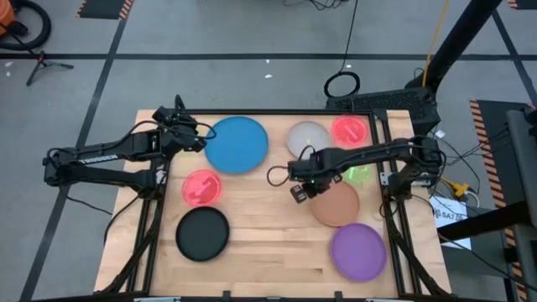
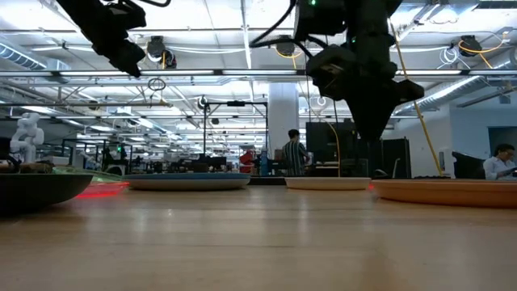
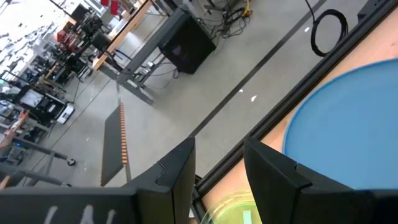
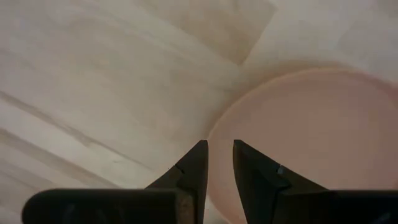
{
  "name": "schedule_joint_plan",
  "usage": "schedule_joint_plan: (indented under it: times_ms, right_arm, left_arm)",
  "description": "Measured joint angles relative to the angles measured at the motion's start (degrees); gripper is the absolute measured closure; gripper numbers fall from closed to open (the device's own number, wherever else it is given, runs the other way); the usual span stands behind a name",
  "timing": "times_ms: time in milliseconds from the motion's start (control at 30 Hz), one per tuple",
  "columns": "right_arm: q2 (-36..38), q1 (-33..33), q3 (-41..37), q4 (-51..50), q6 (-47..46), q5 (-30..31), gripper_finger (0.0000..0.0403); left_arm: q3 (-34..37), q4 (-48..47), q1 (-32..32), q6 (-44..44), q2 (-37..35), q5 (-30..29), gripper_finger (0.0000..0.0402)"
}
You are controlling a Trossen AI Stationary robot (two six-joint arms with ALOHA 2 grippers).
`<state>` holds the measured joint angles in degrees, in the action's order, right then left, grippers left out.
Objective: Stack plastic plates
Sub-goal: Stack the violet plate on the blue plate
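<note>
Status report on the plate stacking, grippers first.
Left gripper open, empty, raised beside the blue plate. Right gripper open, empty, over the tan plate edge. No plates stacked yet. Nothing in the way.

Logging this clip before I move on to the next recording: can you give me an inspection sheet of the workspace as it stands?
Surface: light wooden table top, bare between the plates.
Job's things: round plastic plates lie apart, none stacked: large blue, grey, black, purple, tan, two translucent pink, two translucent green.
Clutter: nothing seen.
Grippers: left gripper by the blue plate's edge, fingers apart, holding nothing; right gripper above the tan plate's edge, fingers narrowly apart, nothing between them.
Cables: black coil on the floor, yellow cable.
Surroundings: open lab, people at desks.
</note>
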<state>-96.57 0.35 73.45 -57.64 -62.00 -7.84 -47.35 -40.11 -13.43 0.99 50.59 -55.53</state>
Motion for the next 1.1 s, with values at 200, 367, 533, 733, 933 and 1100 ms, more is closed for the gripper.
schedule_joint_plan:
  times_ms: [200,367,533,733,933,1100]
  right_arm:
    - [-0.6,3.8,0.0,0.6,-1.9,1.8,0.0335]
    - [-0.7,7.4,0.0,-0.1,5.1,-7.4,0.0335]
    - [-0.6,11.1,0.0,0.0,-5.7,-13.8,0.0334]
    - [-0.6,15.7,0.0,0.0,-16.6,-15.3,0.0304]
    - [-1.1,21.6,0.0,1.8,-30.3,-17.9,0.0247]
    - [-3.7,25.7,0.0,2.8,-38.6,-14.5,0.0228]
  left_arm:
    - [0.0,0.9,0.0,0.4,0.0,0.0,0.0259]
    - [0.0,1.0,0.0,0.4,0.0,0.0,0.0259]
    - [0.0,1.0,0.0,0.4,0.0,0.0,0.0259]
    - [0.0,1.0,0.0,-0.3,0.0,0.0,0.0259]
    - [0.0,0.9,0.0,-0.3,0.0,0.0,0.0259]
    - [0.0,0.9,0.0,-0.5,0.0,0.0,0.0259]
